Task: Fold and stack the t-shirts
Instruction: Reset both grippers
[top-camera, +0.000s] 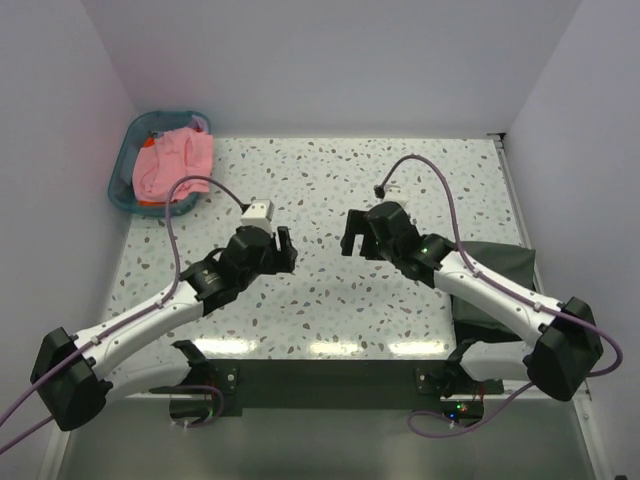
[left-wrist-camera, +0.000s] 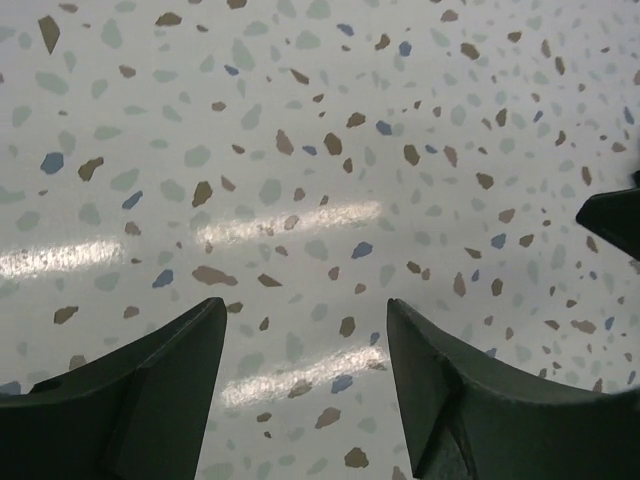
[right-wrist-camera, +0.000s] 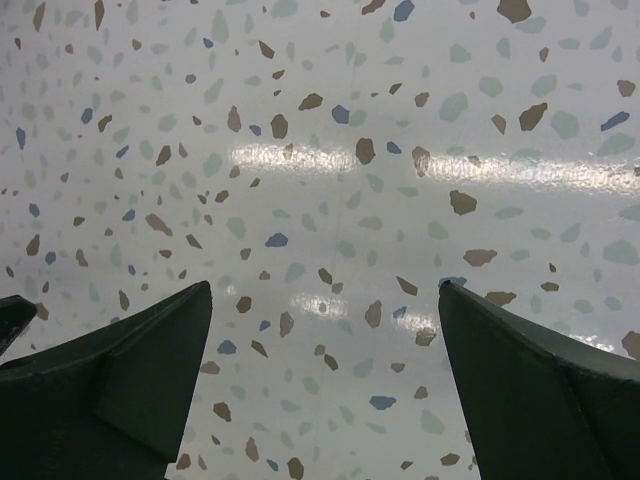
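A salmon-pink t-shirt (top-camera: 175, 160) lies crumpled in the teal basket (top-camera: 120, 175) at the far left. A dark olive-grey t-shirt (top-camera: 495, 270) lies folded at the table's right edge, under my right arm. My left gripper (top-camera: 281, 248) is open and empty over bare terrazzo table near the middle; its view (left-wrist-camera: 305, 325) shows only tabletop between the fingers. My right gripper (top-camera: 354, 232) is open and empty, facing the left one; its view (right-wrist-camera: 325, 300) shows only tabletop too. No black t-shirt shows.
White walls close the table at the back and both sides. The speckled tabletop (top-camera: 330, 180) stretches between the basket and the olive shirt. Purple cables (top-camera: 440, 180) loop above both arms. A dark rail (top-camera: 330, 375) runs along the near edge.
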